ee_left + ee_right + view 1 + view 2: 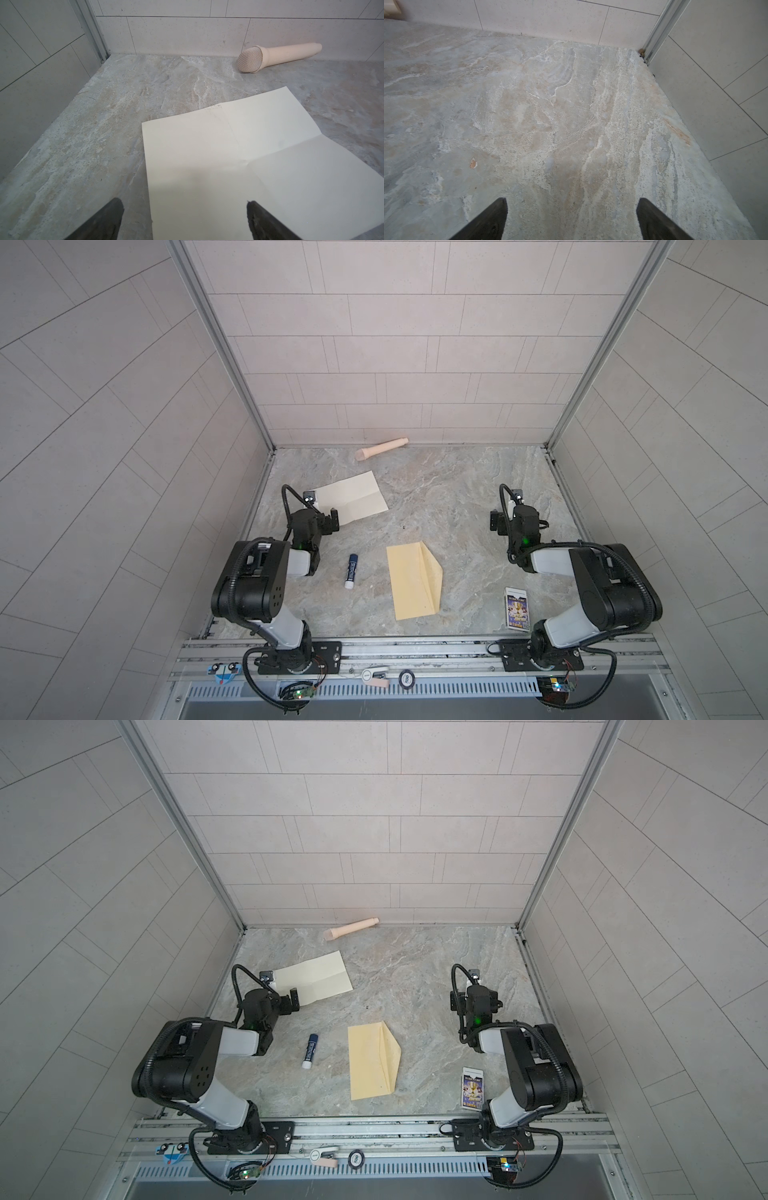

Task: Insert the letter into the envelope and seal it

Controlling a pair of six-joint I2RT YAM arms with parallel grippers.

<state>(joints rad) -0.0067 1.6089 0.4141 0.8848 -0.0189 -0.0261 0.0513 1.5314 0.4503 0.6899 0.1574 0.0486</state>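
Observation:
The letter (357, 497) (320, 979) is a cream-white creased sheet lying flat at the back left of the table. My left gripper (320, 514) (282, 996) hovers open over its near-left corner. In the left wrist view the gripper (185, 207) has one fingertip over the letter (228, 166) and the other over bare table. The envelope (411, 580) (372, 1060) is yellow-tan and lies in the middle front, its triangular flap pointing right. My right gripper (517, 514) (476, 994) (571, 207) stands open and empty over bare table at the right.
A beige toy microphone (382, 448) (278, 57) lies against the back wall. A blue and white glue stick (350, 570) (310, 1050) lies left of the envelope. A small card box (516, 608) (473, 1088) sits at the front right by the right arm's base.

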